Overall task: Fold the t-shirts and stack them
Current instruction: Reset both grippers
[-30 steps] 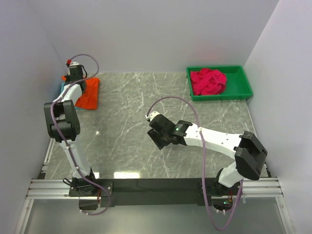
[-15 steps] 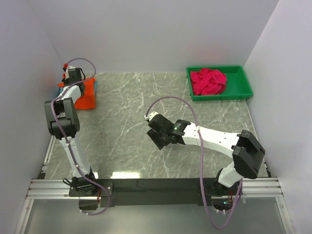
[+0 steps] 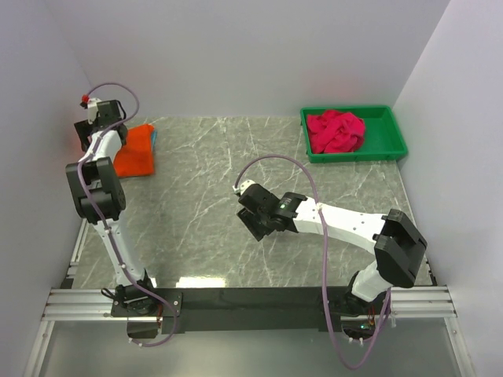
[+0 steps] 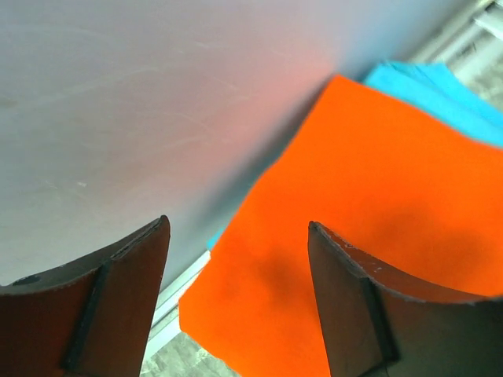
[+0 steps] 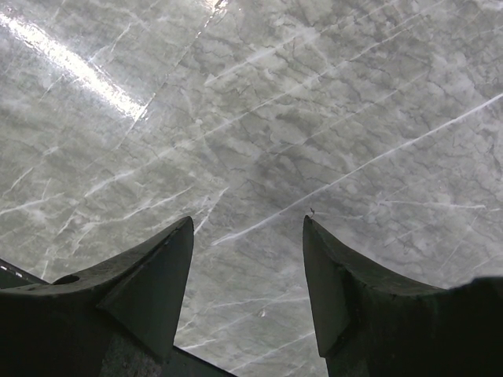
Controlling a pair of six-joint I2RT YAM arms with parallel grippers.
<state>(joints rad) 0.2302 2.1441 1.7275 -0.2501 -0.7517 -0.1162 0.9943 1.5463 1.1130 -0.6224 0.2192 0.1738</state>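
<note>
A folded orange t-shirt [image 3: 135,151] lies flat at the table's far left, on top of a turquoise-blue t-shirt [image 3: 154,137] of which only an edge shows. In the left wrist view the orange t-shirt [image 4: 377,212] covers the blue t-shirt [image 4: 440,90]. My left gripper [image 3: 85,138] hangs open just left of the stack, by the wall, and its jaws [image 4: 236,236] hold nothing. A crimson-pink t-shirt [image 3: 335,129] lies crumpled in the green bin [image 3: 391,146]. My right gripper [image 3: 254,223] hovers open over bare marble [image 5: 247,224] mid-table.
The left wall [image 4: 118,102] is very close to my left gripper. The green bin sits at the far right corner. A metal rail [image 3: 78,243] runs along the table's left edge.
My left gripper has opened and let go of the orange t-shirt, then drawn back left toward the wall. The shirt now lies flat on the blue one. The right arm has barely moved.
</note>
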